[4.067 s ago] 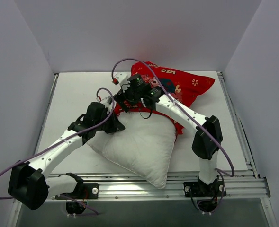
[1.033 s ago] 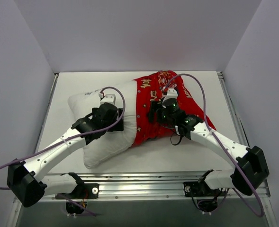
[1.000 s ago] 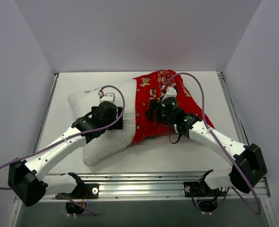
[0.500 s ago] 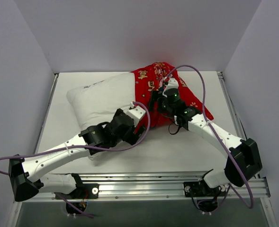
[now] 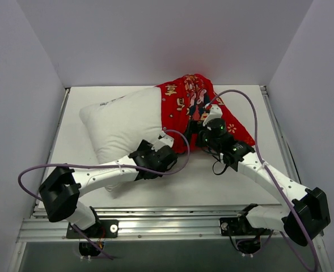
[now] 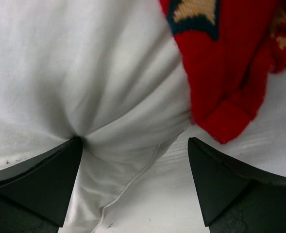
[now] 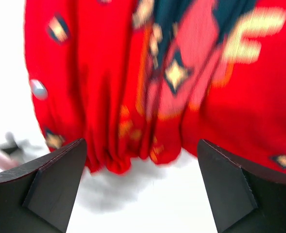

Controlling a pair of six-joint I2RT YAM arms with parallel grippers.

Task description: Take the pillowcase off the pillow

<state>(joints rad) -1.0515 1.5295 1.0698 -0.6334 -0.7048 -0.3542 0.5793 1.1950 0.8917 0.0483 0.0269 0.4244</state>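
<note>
Only partway done, I judge — pillow [image 5: 124,122] bare toward the left edge of the table [image 5: 229,190], pillowcase [image 5: 185,102] capping only its right end. My left claw [image 5: 168,145] and right claw [image 5: 204,129] gape — empty.

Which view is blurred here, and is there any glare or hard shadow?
Right wrist: the pillowcase print is smeared, with a soft shadow under its hem on the table. Left wrist: sharp, pillow creases and seam readable. Top external: even, diffuse light, no glare.
</note>
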